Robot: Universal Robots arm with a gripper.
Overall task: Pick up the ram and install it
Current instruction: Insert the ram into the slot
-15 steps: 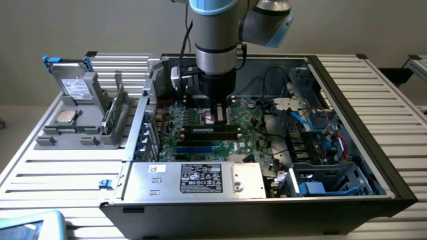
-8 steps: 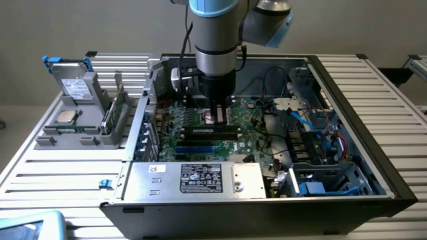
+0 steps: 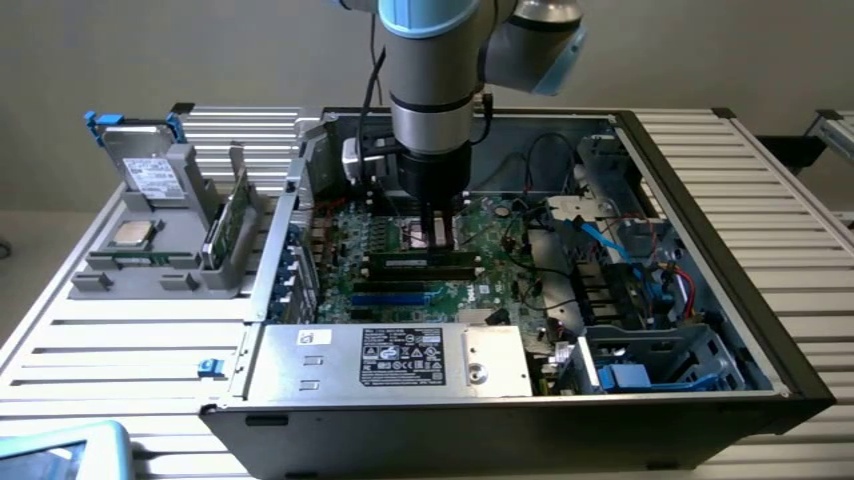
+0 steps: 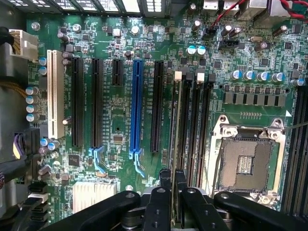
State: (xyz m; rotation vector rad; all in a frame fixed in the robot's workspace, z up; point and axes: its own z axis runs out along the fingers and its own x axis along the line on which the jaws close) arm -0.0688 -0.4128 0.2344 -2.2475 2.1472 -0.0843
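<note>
Nearest, the gripper has its fingers pinching the ram edge-on, right over the memory slots beside the empty processor socket. Seating it well likely means keeping the stick upright, parallel to its slot, and pressed evenly so neither end jams against the motherboard.

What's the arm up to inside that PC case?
The arm's gripper is down inside the open computer case, shut on the ram, a thin stick seen edge-on. It holds the stick lengthwise along one of the memory slots on the motherboard, next to the empty processor socket. Whether the stick is seated in the slot cannot be told.
</note>
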